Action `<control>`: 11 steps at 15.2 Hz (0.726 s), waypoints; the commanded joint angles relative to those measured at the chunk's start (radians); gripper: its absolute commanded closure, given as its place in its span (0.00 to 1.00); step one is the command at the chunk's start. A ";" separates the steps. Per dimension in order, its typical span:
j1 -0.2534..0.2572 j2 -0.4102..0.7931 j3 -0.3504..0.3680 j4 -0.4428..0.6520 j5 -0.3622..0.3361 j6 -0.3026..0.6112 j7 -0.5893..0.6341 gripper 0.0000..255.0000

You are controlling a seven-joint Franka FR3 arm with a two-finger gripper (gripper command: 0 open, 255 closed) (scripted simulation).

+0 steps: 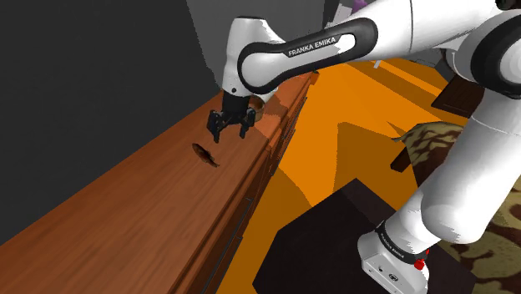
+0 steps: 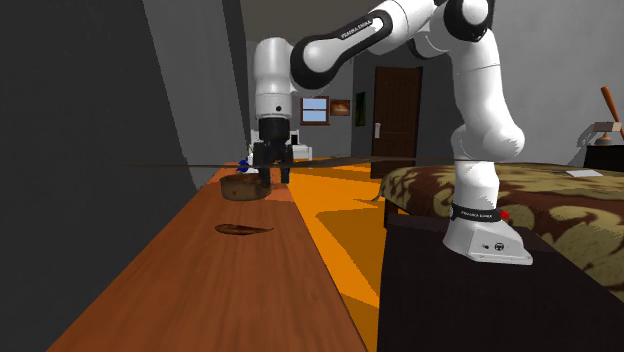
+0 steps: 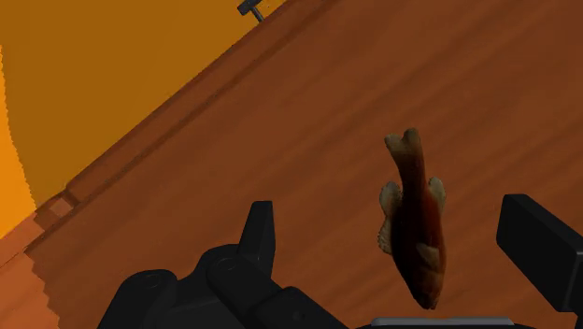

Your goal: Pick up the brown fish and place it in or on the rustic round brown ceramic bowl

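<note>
The brown fish (image 1: 205,155) (image 2: 243,230) lies flat on the wooden dresser top (image 1: 125,209). My gripper (image 1: 227,129) (image 2: 271,172) hangs open a little above it, on the side toward the bowl. In the wrist view the fish (image 3: 416,220) lies lengthwise between the two spread fingers of the gripper (image 3: 392,220) and touches neither one. The round brown bowl (image 2: 240,187) stands on the dresser just beyond the fish. In the shoulder view the bowl (image 1: 259,107) peeks out from behind the hand.
A dark wall (image 1: 83,83) runs along the dresser's back. The front edge (image 1: 250,179) drops to an orange floor (image 1: 334,100). A drawer handle (image 3: 250,8) sticks out below that edge. A bed with a patterned cover (image 2: 540,200) and my dark stand (image 2: 440,290) lie across the floor.
</note>
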 commanded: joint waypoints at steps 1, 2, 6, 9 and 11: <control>0.024 0.077 0.003 0.062 -0.034 0.016 0.034 0.00; 0.038 0.116 0.002 0.098 -0.050 0.018 0.048 0.00; 0.096 0.273 -0.008 0.257 -0.110 0.015 0.097 0.00; 0.116 0.324 -0.015 0.303 -0.125 0.020 0.109 0.00; 0.119 0.337 -0.017 0.295 -0.130 0.041 0.111 0.00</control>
